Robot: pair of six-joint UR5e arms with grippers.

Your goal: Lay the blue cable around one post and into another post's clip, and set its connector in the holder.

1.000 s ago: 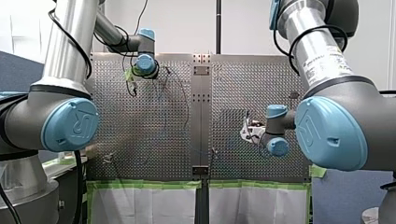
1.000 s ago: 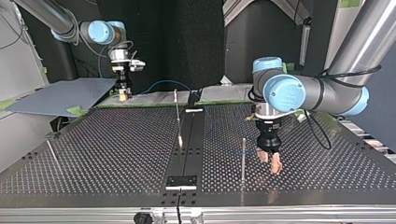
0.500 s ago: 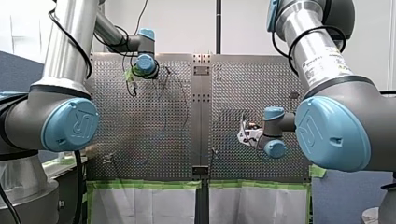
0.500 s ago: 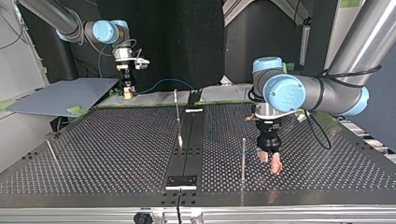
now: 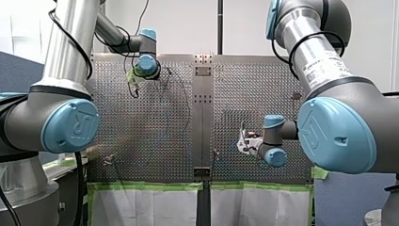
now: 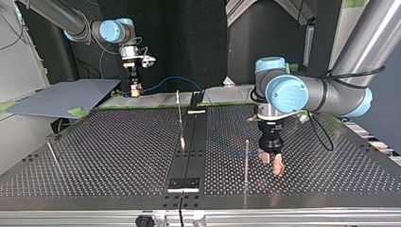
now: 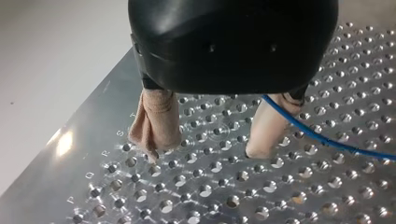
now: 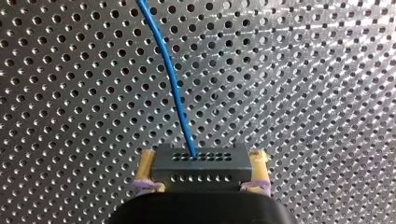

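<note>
Holding the connector (image 8: 200,161), blue cable (image 8: 168,79) at the post (image 6: 246,161)
My right claw (image 6: 135,88) pinches the connector, well apart from the post; my left claw (image 7: 210,140), spread just beside it, has the cable by one finger (image 7: 266,126) for steering.

**Two arms over a perforated table**

The left arm (image 5: 70,125) enters at the frame's left and reaches to the upper left, where the left gripper (image 5: 134,88) hangs over the perforated table (image 5: 117,122). The right arm (image 5: 336,134) enters at the right; the right gripper (image 5: 244,142) sits right of centre, lower in the frame. A metal strip (image 5: 203,117) divides the table vertically. A thin blue cable (image 5: 166,120) shows faintly left of it. A band of green tape (image 5: 146,186) edges the table's lower side, above white sheets (image 5: 150,207).
</note>
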